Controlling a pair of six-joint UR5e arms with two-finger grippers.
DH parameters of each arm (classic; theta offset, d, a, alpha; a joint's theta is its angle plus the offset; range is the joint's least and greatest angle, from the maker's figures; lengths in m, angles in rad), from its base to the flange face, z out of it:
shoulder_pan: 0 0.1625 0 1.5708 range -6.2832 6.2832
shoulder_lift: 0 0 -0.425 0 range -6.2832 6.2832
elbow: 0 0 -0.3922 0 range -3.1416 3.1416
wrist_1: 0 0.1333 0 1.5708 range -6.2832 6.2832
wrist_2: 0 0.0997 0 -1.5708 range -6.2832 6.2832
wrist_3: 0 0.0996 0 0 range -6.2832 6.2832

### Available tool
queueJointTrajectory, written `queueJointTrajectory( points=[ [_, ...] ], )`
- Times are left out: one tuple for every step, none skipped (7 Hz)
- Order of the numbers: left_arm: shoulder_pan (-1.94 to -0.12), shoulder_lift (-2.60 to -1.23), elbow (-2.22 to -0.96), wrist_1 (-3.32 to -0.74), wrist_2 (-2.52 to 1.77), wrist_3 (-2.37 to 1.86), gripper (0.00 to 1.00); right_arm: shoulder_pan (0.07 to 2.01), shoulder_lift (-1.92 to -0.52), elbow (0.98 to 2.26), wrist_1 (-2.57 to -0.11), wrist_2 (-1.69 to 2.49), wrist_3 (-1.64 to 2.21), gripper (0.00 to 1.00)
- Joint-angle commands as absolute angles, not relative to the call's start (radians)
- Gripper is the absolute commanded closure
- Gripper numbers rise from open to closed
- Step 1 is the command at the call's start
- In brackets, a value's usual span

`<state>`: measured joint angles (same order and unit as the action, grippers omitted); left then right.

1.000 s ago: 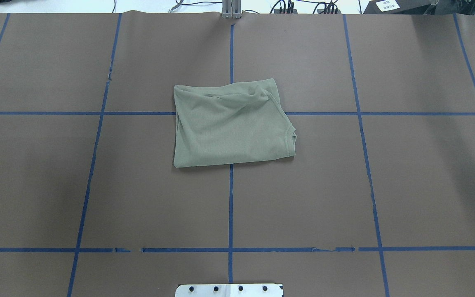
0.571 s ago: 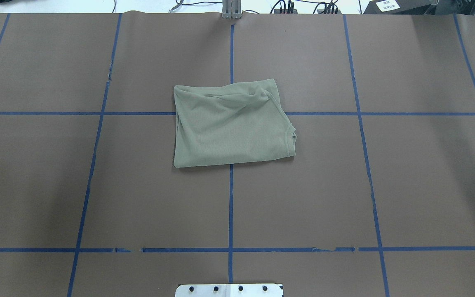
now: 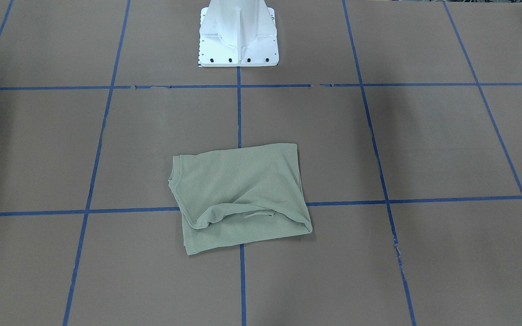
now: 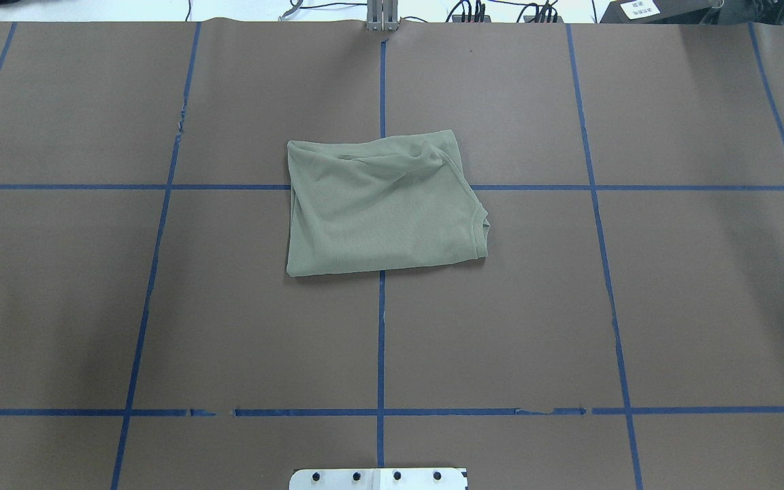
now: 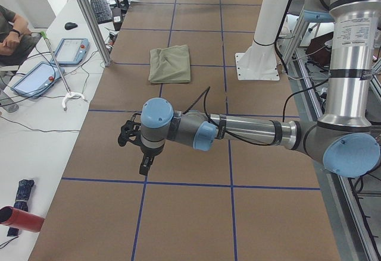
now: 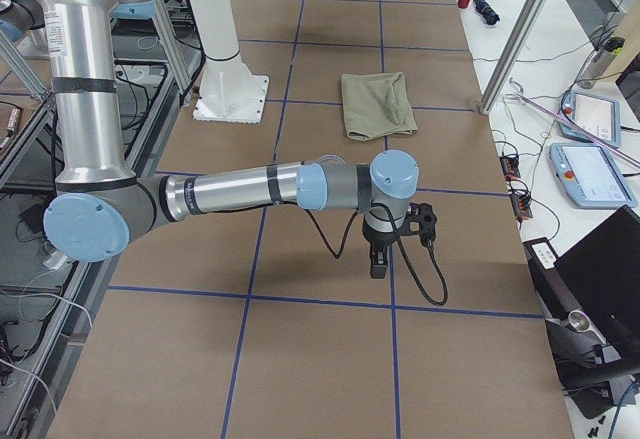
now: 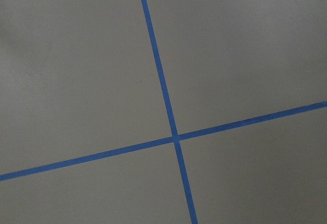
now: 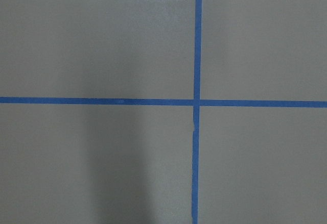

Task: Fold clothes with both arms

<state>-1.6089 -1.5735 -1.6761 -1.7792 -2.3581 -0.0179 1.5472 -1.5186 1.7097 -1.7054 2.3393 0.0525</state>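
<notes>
Overhead exterior shows folded shirt (image 4: 382, 207) lying on table (image 4: 92, 306).

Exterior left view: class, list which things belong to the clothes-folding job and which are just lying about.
Belong to the job:
green shirt, folded on the table
left arm
left gripper

Just lying about, on the side bench:
nearer teach pendant
farther teach pendant
keyboard
mouse
red bottle
</notes>
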Motion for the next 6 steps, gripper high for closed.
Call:
queueJointTrajectory(
  points=[
    [-1.609,-1.572,-1.699,-1.776,-2.362,-0.037,0.00,1.537,-1.511,1.703,-1.703,2.329,0.055,0.00],
    [-1.608,-1.566,-1.698,-1.778,-2.364,-0.038,0.00,1.532,-1.503,1.668,-1.694,2.332,0.055,0.00],
    [-1.608,-1.574,-1.695,-1.767,-2.393,-0.041,0.00,1.529,-1.496,1.672,-1.694,2.341,0.057,0.00],
    [-1.608,-1.577,-1.687,-1.767,-2.405,-0.041,0.00,1.522,-1.483,1.666,-1.694,2.336,0.055,0.00],
    [-1.608,-1.569,-1.686,-1.757,-2.414,-0.041,0.00,1.517,-1.483,1.661,-1.695,2.330,0.054,0.00],
    [-1.608,-1.565,-1.686,-1.749,-2.430,-0.040,0.00,1.517,-1.483,1.667,-1.695,2.330,0.054,0.00]
  ],
)
